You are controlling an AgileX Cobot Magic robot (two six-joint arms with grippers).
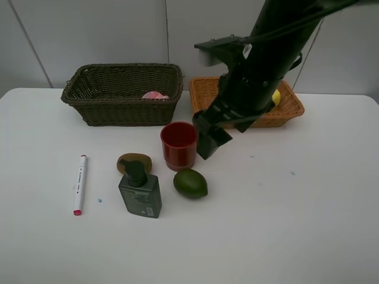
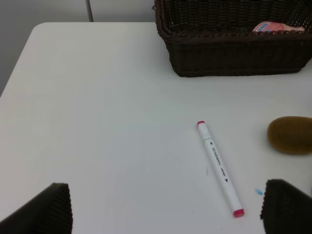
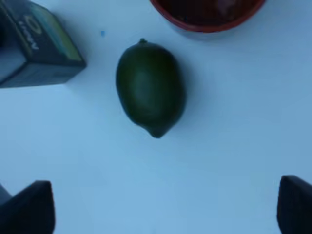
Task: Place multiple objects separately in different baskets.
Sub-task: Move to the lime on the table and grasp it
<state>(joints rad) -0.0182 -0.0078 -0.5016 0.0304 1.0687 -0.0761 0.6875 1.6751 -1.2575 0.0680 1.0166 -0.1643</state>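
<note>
Operator: Wide open and empty, my right gripper (image 3: pixel 161 204) hangs over the white table (image 1: pixel 284 225). Its dark arm fills the foreground of the high view, reaching down from one o'clock.

Desk: What sits in front of it?

Operator: It's the green lime (image 3: pixel 151 87), lying on the table ahead of the spread fingertips (image 3: pixel 29 209) and touching neither. From the high camera, the gripper stands at about one o'clock of the fruit.

Desk: And around the lime?

Operator: At twelve o'clock of it the red cup (image 1: pixel 179 145) stands upright, near but apart, with the gripper just beside the cup at three. At nine o'clock of the lime, also apart, is the dark green pump bottle (image 1: pixel 140 192). The brown kiwi (image 1: pixel 142 160) rests at twelve o'clock of the bottle, by the pump head; I cannot tell whether they touch. Well out at nine o'clock of the bottle lies the white marker (image 1: pixel 79 184), pink-red at both ends.

Desk: Your other arm?

Operator: My left gripper (image 2: pixel 163 209) is also spread wide with nothing in it, above the table with the marker ahead of it.

Desk: The baskets?

Operator: Toward the back of the table at eleven o'clock, the dark olive-brown basket (image 1: pixel 121 94) holds a pink item (image 1: pixel 154 95). At one o'clock the light orange-tan basket (image 1: pixel 287 109) is partly hidden by my arm, and a yellow lemon (image 1: pixel 276 96) shows inside it.
</note>
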